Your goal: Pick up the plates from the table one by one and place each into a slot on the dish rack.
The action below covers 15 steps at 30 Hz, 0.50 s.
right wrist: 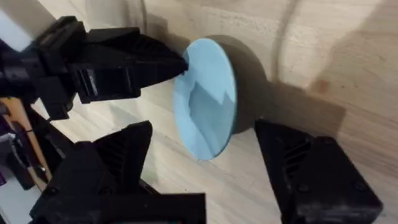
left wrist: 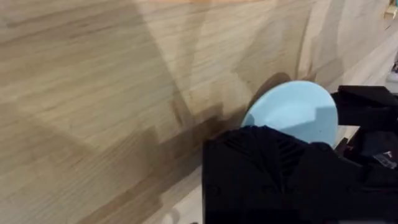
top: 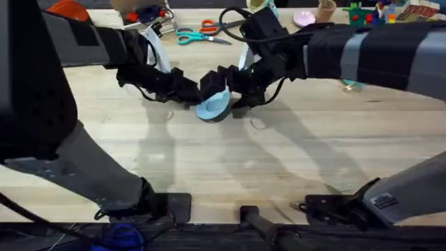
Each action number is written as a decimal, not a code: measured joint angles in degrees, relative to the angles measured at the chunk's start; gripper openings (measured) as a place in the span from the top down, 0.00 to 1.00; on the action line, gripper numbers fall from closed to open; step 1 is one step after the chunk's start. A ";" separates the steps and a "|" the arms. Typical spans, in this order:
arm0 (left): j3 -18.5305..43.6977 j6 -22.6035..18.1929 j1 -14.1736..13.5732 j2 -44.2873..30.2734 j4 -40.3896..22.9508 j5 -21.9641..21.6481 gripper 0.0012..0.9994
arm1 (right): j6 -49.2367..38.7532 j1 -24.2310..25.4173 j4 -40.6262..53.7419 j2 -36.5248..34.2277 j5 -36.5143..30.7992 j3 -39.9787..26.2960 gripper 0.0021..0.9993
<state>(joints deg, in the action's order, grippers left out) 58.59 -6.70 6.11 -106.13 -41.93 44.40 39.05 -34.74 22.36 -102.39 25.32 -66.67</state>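
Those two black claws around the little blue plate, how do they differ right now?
The left end effector is pinched shut on the rim of the pale blue plate, holding it tilted up; the right end effector is spread wide, a finger either side of the plate, not gripping. The left comes in from the left, the right from the opposite side. Both are black and two-fingered.

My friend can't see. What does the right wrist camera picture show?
A small pale blue plate stands tilted up on its edge on the wooden table. The left gripper pinches the plate's rim with its black jaws. The right gripper sits close by with its jaws open on either side of the plate.
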 joint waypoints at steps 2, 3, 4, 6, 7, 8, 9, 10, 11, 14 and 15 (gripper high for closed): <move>0.00 0.02 0.00 0.00 0.00 0.00 0.96 | 0.09 0.00 -0.03 -0.02 0.00 0.00 0.00; 0.00 0.01 0.00 0.00 0.00 0.00 0.96 | 0.20 0.00 -0.05 0.00 0.00 0.00 0.00; 0.00 0.02 0.00 0.00 0.00 0.00 0.96 | 0.22 0.00 -0.05 -0.02 0.00 0.00 0.00; 0.00 0.00 0.00 0.00 0.00 0.00 0.96 | 0.22 0.00 -0.07 -0.02 0.00 0.00 0.00; 0.00 0.00 0.00 0.00 0.00 0.00 0.96 | 0.22 0.00 -0.18 0.00 0.00 0.00 0.00; 0.00 0.00 0.00 0.00 0.00 0.00 0.96 | 0.22 0.00 -0.43 0.00 0.00 0.00 0.00; 0.00 0.01 0.00 0.00 0.01 0.00 0.96 | 0.24 0.00 -0.92 -0.01 0.00 0.00 0.00; 0.00 0.02 0.00 0.00 0.02 0.00 0.96 | 0.24 0.00 -1.38 -0.02 0.00 0.00 0.00; 0.00 0.00 0.00 0.00 0.00 0.00 0.96 | 0.27 0.00 -1.96 -0.02 0.00 0.00 0.00; 0.00 0.02 0.00 0.00 0.00 0.00 0.96 | 0.76 0.00 -3.08 0.00 0.00 0.00 0.00; 0.00 0.00 0.00 0.00 0.00 0.00 0.96 | 0.90 0.00 -3.21 -0.01 0.00 0.00 0.01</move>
<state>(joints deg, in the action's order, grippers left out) 58.59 -6.70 6.11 -106.13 -41.93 44.40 39.94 -34.74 19.15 -102.40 25.32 -66.67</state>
